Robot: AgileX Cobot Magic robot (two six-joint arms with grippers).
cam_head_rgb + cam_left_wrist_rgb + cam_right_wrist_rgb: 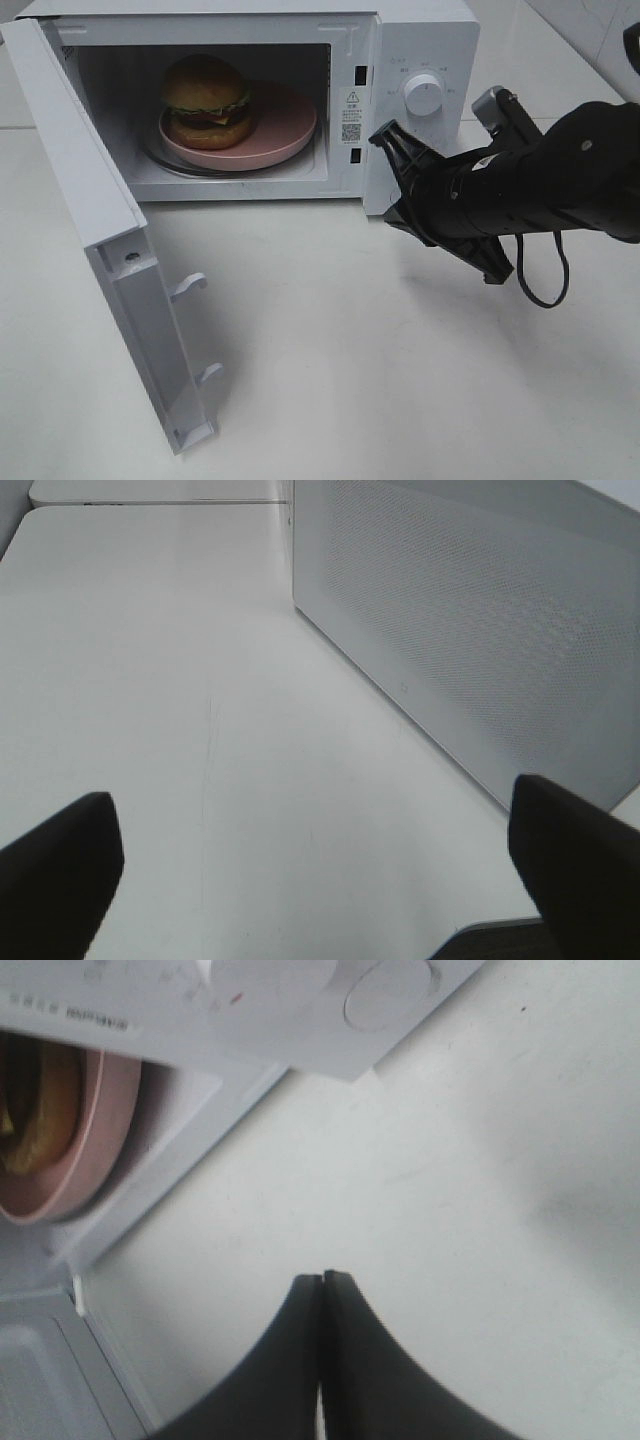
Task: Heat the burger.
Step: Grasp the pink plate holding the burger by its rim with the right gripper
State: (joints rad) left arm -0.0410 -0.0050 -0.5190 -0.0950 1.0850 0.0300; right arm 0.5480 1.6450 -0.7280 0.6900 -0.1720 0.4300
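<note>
Burger [206,100] is sitting on the plate [290,125] inside the microwave [420,30] at 11 o'clock, so loading is looking done. Door [100,220] is hanging open toward 7 o'clock; shutting it and turning the dial [424,95] are looking like what is left. Right gripper [322,1278], fingers pressed together, is hovering at 3 o'clock; left gripper [310,790] is holding its fingers spread wide, empty.

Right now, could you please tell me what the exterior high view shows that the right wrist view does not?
Only the exterior high view shows the whole burger, bun to patty, and the open door's latch hooks. Only the right wrist view shows the right pincer closed, tips touching. Both show the pink plate, the microwave's control panel and the white table.
</note>
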